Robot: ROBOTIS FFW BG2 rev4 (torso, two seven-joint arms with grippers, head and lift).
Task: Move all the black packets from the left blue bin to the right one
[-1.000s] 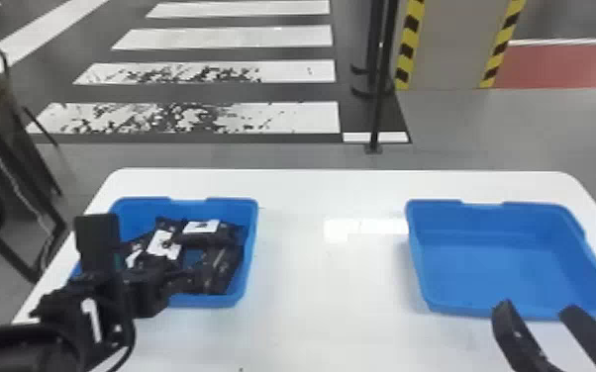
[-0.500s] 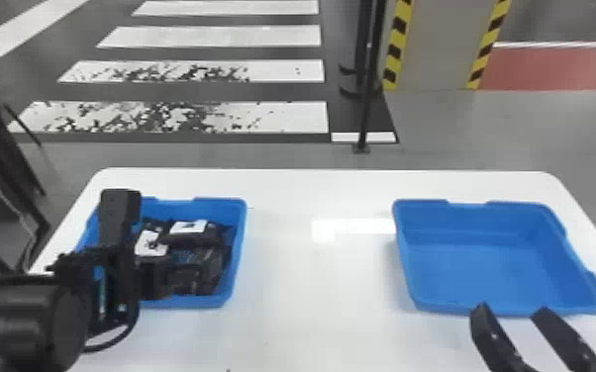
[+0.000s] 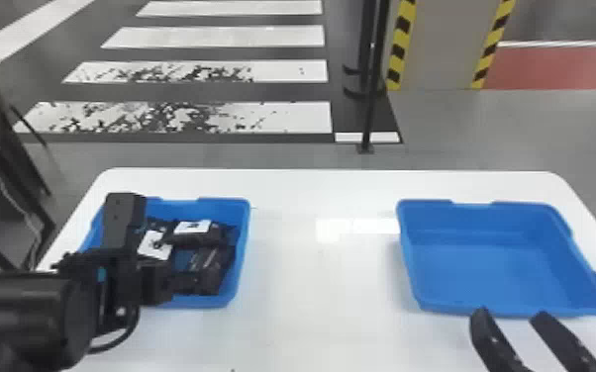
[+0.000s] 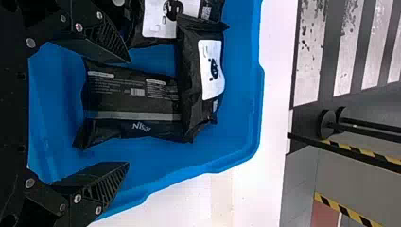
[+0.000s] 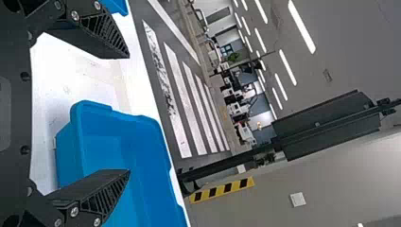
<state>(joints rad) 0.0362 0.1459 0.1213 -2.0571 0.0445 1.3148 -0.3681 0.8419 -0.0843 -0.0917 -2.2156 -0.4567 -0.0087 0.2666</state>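
Observation:
In the head view, my left gripper (image 3: 156,284) is over the left part of the left blue bin (image 3: 243,247), which holds several black packets (image 3: 210,269). Within the left wrist view, the left gripper (image 4: 127,112) is open, and a dark printed packet (image 4: 135,101) lies in the bin beyond its parted fingers. A white-labelled packet (image 4: 191,56) lies crosswise against that one's far end, and another labelled packet (image 4: 208,9) is beside it. My right gripper (image 3: 510,315) stands open at the near edge of the right blue bin (image 3: 485,267); the right wrist view shows the gripper (image 5: 127,114) with nothing between its fingers.
Both bins stand on a white table (image 3: 312,306), with a wide strip of tabletop between them. Behind the table's far edge a thin black post (image 3: 372,99) rises from the floor. A dark chair-like frame (image 3: 10,148) is off to the left.
The left arm has moved rightward and forward over the left bin. The head view has shifted a little, while the right gripper keeps its place by the right bin.

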